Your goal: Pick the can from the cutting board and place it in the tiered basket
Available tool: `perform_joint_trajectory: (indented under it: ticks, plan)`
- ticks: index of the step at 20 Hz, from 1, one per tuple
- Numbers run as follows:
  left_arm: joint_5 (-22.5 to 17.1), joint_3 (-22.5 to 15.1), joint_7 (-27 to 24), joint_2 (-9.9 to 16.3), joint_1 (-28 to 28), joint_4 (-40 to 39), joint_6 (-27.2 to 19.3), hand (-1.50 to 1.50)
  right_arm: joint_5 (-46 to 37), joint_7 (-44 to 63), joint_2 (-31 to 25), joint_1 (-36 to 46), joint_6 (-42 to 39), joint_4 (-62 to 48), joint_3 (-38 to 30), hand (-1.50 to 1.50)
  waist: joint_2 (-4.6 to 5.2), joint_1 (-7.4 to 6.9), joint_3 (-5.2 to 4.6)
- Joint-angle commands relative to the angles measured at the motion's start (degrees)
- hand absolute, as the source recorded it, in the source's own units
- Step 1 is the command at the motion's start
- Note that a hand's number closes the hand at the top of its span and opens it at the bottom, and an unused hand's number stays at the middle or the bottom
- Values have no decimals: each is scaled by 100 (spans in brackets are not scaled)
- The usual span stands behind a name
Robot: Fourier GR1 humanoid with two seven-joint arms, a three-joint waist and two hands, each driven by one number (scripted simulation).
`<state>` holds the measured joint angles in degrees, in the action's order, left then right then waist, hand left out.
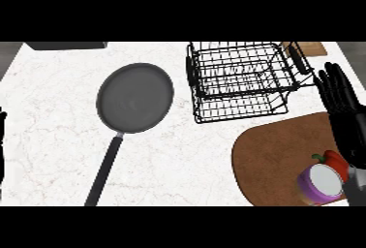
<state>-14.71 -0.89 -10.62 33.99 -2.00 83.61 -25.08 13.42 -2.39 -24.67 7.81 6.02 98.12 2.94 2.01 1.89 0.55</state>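
The right hand (342, 109) stands at the right edge of the frame, fingers straight and wide, holding nothing; its fingertips reach up beside the basket's right side and its lower part runs down along the board's right side. Just left of its base, at the lower right, stands the one can (322, 184), purple-walled with a pale lid, upright on the brown cutting board (271, 160). A single red pepper (332, 159) touches the can's upper side, close against the hand. The board's rounded left edge faces bare white counter (186, 160). Above the board, one black wire tiered basket (239, 80) sits at upper centre-right, apart from the board. One dark frying pan (134, 97) fills the centre-left, its handle running to the lower left. Open counter lies between pan and board. The left hand (2, 145) shows only as a dark sliver at the left edge; I cannot tell its state
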Motion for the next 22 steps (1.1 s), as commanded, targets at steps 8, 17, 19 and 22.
perform_joint_trajectory:
  ticks: [8, 17, 19, 22]
  plan:
    - [-298, -1723, 216, -1061, 548, 67, 1520, 0, -1536, 2075, 289, -218, 2032, -1161, 239, -150, -84, -27, -98]
    - [-261, -1696, 367, -1349, 1030, -479, 1818, 0, -3512, 3736, 139, 322, 2522, 146, 1305, -150, -230, -113, -80]
    - [-207, -1809, 311, -1405, 769, -485, 1762, 0, -3645, 4550, -460, 479, 1853, 483, 1293, -150, -262, -93, -96]
    - [-242, -1737, 325, -1329, 908, -555, 1853, 0, -3925, 5312, -1190, 496, 784, 335, 1590, -150, -262, -40, -130]
